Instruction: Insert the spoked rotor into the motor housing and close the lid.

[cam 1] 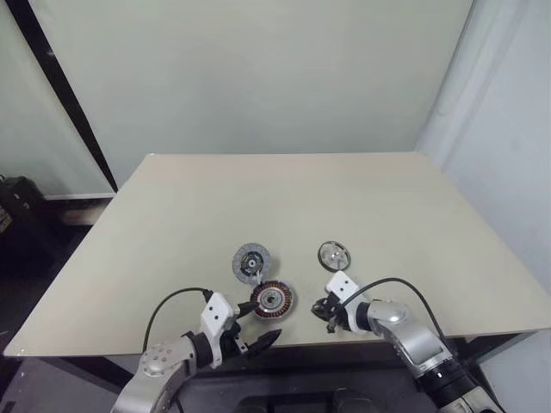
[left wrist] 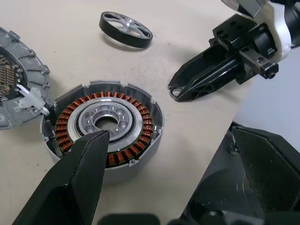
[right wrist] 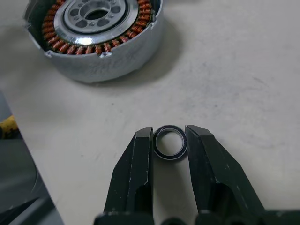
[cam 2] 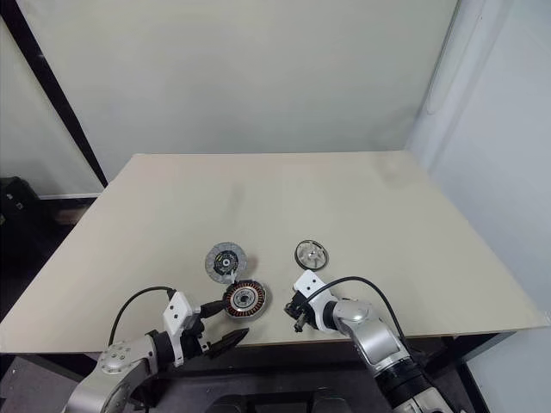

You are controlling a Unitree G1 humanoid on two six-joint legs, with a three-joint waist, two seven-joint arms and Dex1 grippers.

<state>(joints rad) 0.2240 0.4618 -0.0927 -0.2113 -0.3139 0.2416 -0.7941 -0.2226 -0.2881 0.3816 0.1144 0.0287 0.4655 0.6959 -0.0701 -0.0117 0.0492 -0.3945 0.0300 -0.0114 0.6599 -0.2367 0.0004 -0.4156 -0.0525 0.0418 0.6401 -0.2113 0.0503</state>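
Observation:
The motor housing (cam 1: 272,299), a squat puck with copper windings around a silver hub, lies near the table's front edge. Touching its far-left side is the lid (cam 1: 251,261), a flat grey disc with a dark ribbed ring. The spoked rotor (cam 1: 334,255) lies flat to the right, apart from both. My left gripper (left wrist: 168,140) is open, one finger over the housing's near rim and the other off to the side. My right gripper (right wrist: 168,133) sits right of the housing, its fingers pressed on either side of a small thin metal ring (right wrist: 169,157) on the table.
The beige table (cam 1: 284,198) stretches bare behind the parts. Its front edge (cam 1: 172,344) runs just under both grippers. Black cables loop from each wrist. A pale wall stands behind and a curtain at the right.

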